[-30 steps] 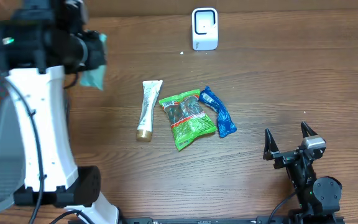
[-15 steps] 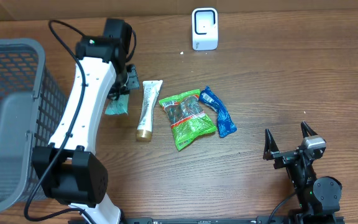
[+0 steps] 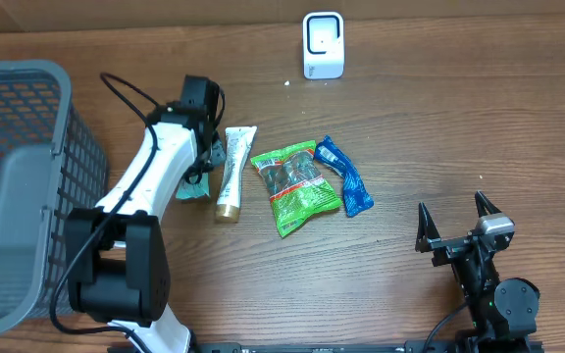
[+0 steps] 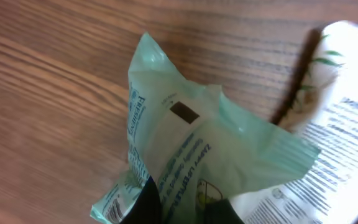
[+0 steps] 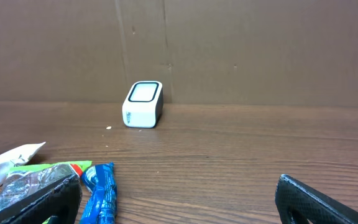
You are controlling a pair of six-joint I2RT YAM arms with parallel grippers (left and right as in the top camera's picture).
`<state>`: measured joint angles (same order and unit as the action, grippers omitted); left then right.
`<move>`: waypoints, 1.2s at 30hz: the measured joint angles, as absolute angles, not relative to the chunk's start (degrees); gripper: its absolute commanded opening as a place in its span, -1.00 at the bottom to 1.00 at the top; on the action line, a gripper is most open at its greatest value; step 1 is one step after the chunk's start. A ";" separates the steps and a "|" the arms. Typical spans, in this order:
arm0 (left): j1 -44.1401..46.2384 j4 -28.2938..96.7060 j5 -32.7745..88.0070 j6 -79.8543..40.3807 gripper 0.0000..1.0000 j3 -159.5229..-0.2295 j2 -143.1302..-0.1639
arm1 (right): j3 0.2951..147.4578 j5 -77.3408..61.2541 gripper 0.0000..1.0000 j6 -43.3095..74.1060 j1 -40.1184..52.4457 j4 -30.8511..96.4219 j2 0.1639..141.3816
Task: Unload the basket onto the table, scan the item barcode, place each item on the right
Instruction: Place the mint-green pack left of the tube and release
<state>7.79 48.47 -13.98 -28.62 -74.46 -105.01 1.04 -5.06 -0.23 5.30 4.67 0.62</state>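
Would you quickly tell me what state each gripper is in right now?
Left gripper: closed, holding the mint-green packet.
Right gripper: open, holding nothing.

Mint-green sachet (image 4: 191,149): crinkled, teal print + small dark rectangle on its face, pinched at one edge by left gripper (image 4: 184,210), jaws closed on it. Sits just L of white tube (image 3: 233,169); can't tell if lifted or resting. Tube: flat, gold cap toward front, crimped end to rear, leaf print + text. Green snack bag (image 3: 295,186): flat, clear window, red strip, just beside tube's R side. Blue wrapper (image 3: 344,176): narrow, crumpled, diagonal, against bag's R edge. Scanner (image 3: 323,44): white box w/ dark-rimmed window, upright at rear, well apart from items.
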 measured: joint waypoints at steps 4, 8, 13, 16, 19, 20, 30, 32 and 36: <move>7.79 43.64 -13.67 -29.04 -0.84 -69.84 -105.01 | 1.04 -5.06 1.00 -0.19 5.30 4.64 0.64; 7.81 42.46 -13.43 -29.69 0.46 -68.10 -105.01 | 1.04 -5.06 1.00 -0.21 5.30 4.67 0.62; 7.79 41.89 -12.10 -29.52 0.66 -67.94 -105.01 | 1.04 -5.06 1.00 -0.21 5.30 4.64 0.62; 7.81 41.50 -11.20 -28.86 0.67 -67.94 -105.01 | 1.04 -5.06 1.00 -0.19 5.28 4.67 0.62; 7.79 41.50 -10.46 -28.12 0.64 -67.94 -105.01 | 1.04 -5.06 1.00 -0.21 5.30 4.64 0.62; 7.79 41.47 -10.13 -27.81 0.61 -67.94 -105.01 | 1.04 -5.06 1.00 -0.21 5.28 4.67 0.64; 7.79 46.59 -8.56 -21.69 0.53 -75.29 -103.59 | 1.04 -5.08 1.00 -0.19 5.30 4.67 0.62; 7.79 48.49 -8.51 -20.47 0.54 -77.78 -102.15 | 1.04 -5.06 1.00 -0.21 5.30 4.69 0.62; 7.79 51.86 -8.34 -18.94 0.54 -82.59 -98.39 | 1.04 -5.06 1.00 -0.21 5.30 4.67 0.62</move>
<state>7.79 51.86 -8.34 -18.94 -82.59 -98.39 1.04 -5.06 -0.21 5.30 4.67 0.62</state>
